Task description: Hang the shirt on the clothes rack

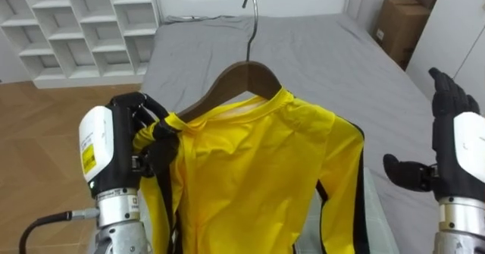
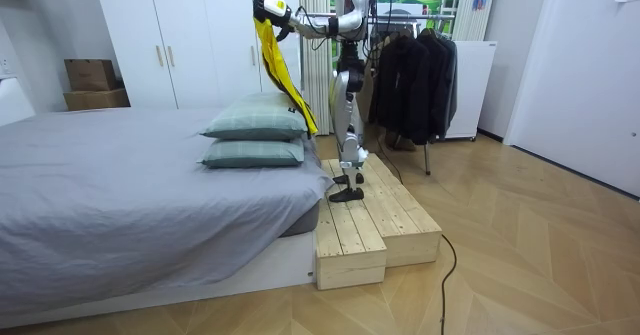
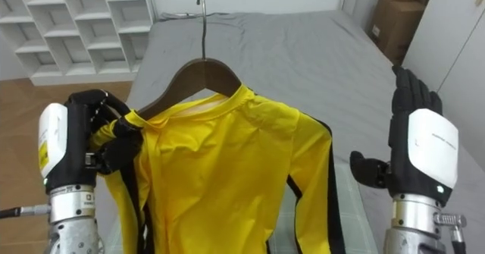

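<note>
Closest to me in the eye views, the left hand [image 1: 130,133] is raised at the lower left, its fingers curled tight round the bunched shoulder of the yellow shirt [image 1: 258,174] where it wraps the end of the wooden hanger [image 1: 241,76]. The shirt, with dark stripes down its sleeves, hangs on that hanger in front of the robot, clear of the bed. The hanger's metal hook points upward, caught on nothing. At the right edge the right hand [image 1: 455,136] is held upright, fingers straight and spread, thumb out to the side, touching nothing.

Beyond the shirt I see the grey bed [image 1: 333,64] stretching away, a white shelf unit [image 1: 91,19] off to the left past it, and a cardboard box [image 1: 400,26] at the far right.

The room view gives me the stance: the robot stands upright on a wooden platform [image 2: 365,215] at the foot of the bed, beside two stacked green pillows [image 2: 255,135], with the shirt held high over them. Behind it is a clothes rack [image 2: 410,70] of dark garments, and white wardrobes [image 2: 180,35] line the wall
</note>
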Robot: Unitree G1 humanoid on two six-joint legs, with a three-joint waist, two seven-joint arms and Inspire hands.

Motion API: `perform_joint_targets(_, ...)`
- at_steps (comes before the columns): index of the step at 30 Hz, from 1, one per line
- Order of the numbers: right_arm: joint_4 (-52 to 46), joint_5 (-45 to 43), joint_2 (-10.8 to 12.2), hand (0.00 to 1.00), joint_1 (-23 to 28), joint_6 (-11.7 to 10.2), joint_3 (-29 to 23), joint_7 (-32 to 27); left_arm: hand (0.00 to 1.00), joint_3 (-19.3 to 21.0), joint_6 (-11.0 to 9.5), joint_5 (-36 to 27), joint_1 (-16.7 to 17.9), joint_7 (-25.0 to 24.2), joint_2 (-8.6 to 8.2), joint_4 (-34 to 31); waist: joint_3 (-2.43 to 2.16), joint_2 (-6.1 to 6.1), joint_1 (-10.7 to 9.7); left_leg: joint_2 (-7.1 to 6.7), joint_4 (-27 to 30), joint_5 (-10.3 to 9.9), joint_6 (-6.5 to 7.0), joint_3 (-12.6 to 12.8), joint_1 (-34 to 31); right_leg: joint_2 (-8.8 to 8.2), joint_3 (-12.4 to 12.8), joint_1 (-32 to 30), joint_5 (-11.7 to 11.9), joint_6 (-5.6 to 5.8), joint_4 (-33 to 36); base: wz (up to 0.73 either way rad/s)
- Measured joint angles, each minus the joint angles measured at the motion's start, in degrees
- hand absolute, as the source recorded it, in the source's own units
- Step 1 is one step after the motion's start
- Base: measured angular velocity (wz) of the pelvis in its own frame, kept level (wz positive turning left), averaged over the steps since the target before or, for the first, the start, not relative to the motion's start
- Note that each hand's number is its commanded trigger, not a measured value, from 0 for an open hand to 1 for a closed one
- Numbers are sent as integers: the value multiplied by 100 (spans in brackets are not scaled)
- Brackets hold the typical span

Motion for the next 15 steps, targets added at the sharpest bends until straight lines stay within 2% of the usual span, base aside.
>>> perform_joint_targets(3,-99,3,-5,0,0,0,4,97,100,-1,43,2,0,-1,5,-4,-5,-49,3,-2,-9,0,0,3,-1,-3,3,-4,0,0,0,0)
perform_joint_targets(11,-237,208,-8,0,-64,7,263,388,100,-9,77,13,2,-22,26,-4,-8,-54,10,-1,-3,-1,-1,-21,-28,-6,-51,-12,0,0,-3,1)
perform_joint_targets(15,-239,312,-58,0,-275,112,562,871,100,-148,211,161,1,-202,41,-19,-14,-59,53,42,-4,-2,-3,-20,-34,-6,-53,-27,0,0,-1,0)
